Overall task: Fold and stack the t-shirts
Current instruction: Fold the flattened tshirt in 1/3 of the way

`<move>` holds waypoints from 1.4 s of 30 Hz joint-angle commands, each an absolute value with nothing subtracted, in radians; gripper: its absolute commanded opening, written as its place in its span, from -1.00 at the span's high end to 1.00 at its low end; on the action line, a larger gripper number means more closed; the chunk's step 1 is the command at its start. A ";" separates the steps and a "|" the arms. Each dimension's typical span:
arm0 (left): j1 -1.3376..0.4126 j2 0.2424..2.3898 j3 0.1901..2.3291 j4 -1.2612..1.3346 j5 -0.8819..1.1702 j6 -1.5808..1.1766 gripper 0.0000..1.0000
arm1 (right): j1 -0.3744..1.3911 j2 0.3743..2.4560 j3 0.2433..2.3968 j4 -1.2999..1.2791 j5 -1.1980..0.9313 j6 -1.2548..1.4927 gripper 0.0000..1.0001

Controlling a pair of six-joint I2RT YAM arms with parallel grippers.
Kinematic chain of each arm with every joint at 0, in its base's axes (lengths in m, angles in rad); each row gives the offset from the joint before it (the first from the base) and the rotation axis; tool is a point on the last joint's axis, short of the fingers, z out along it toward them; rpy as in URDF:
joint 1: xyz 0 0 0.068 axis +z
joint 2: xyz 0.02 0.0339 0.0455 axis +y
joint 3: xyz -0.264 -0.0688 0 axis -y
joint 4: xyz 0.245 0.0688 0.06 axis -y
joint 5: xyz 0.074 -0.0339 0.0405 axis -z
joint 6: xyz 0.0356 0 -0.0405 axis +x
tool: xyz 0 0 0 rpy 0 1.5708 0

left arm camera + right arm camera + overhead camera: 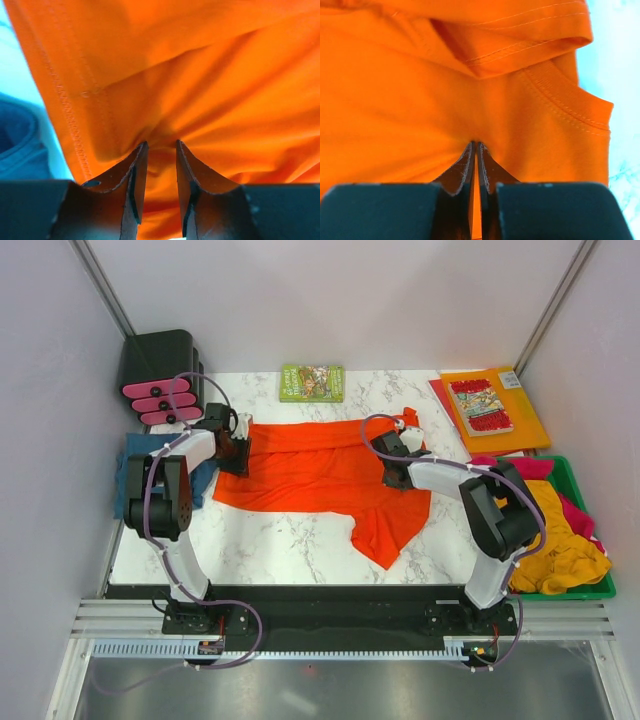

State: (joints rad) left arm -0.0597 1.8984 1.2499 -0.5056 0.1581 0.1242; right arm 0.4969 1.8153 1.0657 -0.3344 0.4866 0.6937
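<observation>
Orange-red shirt (310, 472) spread on tabletop (270, 550), long axis running gripper to gripper. Left gripper (161, 146) part open over cloth, stitched edge just left of it. Right gripper (475, 145) pinched tight on cloth, collar just right of it. Shirt body lies inward of both; neither arm nearer. Judgement: fold calls for matched travel.
</observation>
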 commanded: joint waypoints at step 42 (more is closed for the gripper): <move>-0.067 1.568 0.930 -0.686 0.137 0.291 0.18 | 0.609 1.551 0.839 -0.532 0.408 0.606 0.39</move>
